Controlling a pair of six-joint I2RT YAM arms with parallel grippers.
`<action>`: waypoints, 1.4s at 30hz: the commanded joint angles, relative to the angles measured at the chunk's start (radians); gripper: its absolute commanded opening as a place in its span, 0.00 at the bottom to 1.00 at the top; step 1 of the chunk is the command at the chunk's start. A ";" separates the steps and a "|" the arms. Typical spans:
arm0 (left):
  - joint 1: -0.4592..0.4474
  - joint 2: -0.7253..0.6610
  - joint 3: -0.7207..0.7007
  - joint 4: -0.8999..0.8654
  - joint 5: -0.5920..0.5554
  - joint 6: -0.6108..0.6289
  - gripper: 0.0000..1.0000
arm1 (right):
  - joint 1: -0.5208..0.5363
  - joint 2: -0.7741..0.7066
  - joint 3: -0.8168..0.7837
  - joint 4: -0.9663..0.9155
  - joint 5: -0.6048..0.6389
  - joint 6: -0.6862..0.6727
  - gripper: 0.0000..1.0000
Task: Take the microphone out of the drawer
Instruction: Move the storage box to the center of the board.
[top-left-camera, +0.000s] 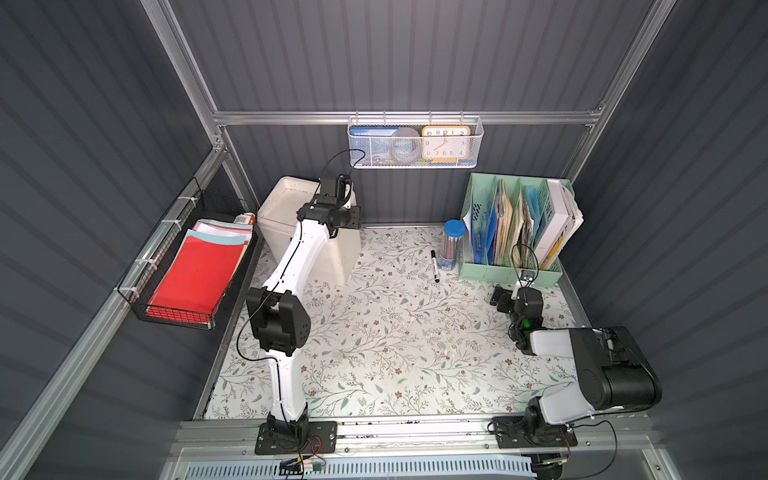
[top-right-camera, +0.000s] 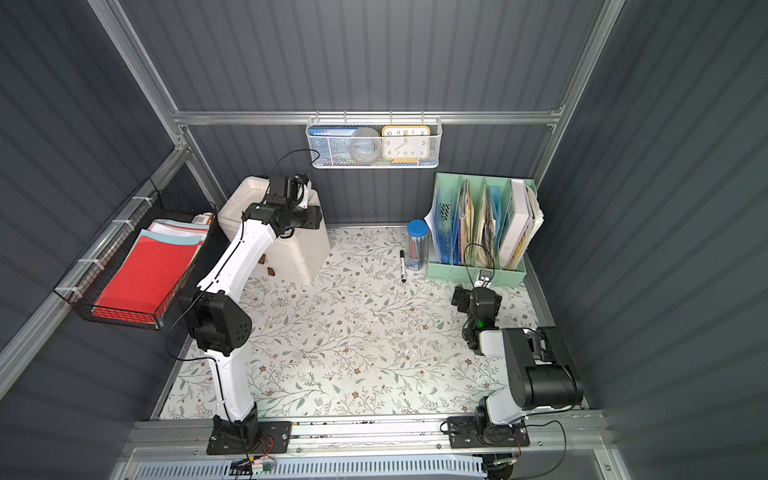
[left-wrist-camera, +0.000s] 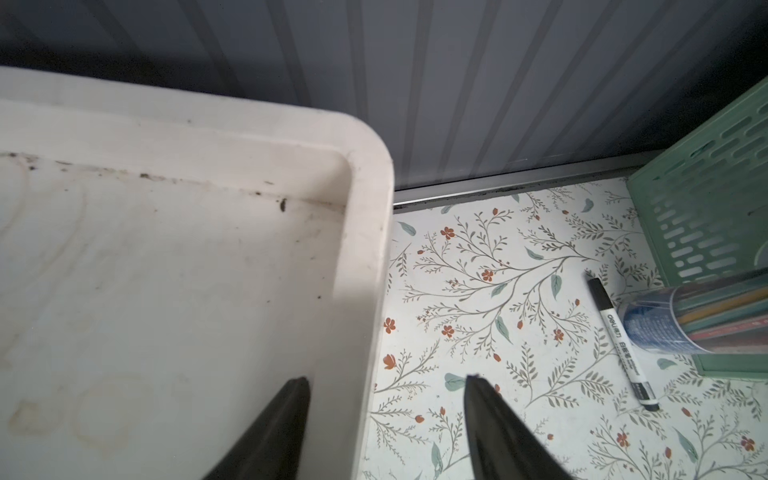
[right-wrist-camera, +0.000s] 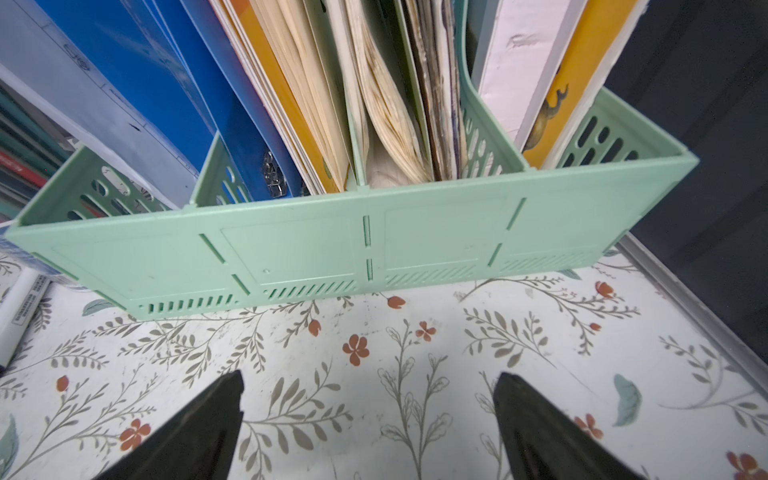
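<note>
- While the left fingers (left-wrist-camera: 274, 432) hang over the far right corner of the white drawer unit (top-left-camera: 286, 208), the microphone shows in no view, so where it lies relative to them cannot be told.
- Left fingers: released, parted with nothing between them. One sits over the unit's stained, recessed top, its partner past the right rim, over the floral surface (left-wrist-camera: 498, 291).
- Right fingers (right-wrist-camera: 199, 436): released and spread wide, nothing between them, low over the surface just near of the one green file organizer (right-wrist-camera: 332, 249) at far right.
- Two small brown handles (top-right-camera: 262, 259) show on the unit's front in a top view; whether a drawer is pulled out cannot be told.
- One black-and-white marker (top-left-camera: 434, 266) lies flat on the surface, just beside one clear pencil tube (top-left-camera: 452, 249) with a blue cap, standing at the organizer's left side.
- One white mesh basket (top-left-camera: 415, 164) hangs on the far wall and holds one orange-rimmed clock (top-left-camera: 446, 143).
- One black wire basket (top-left-camera: 174, 318) on the left wall holds red and pale sheets.
</note>
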 joint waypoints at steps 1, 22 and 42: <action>-0.013 0.026 -0.014 -0.018 -0.016 0.045 0.55 | 0.002 -0.007 0.020 0.001 0.001 0.004 0.99; -0.118 -0.074 -0.171 0.003 0.024 0.126 0.09 | -0.002 -0.006 0.022 -0.005 -0.006 0.006 0.99; -0.282 -0.410 -0.554 0.052 0.429 0.079 0.07 | -0.001 -0.009 0.020 -0.002 -0.005 0.006 0.99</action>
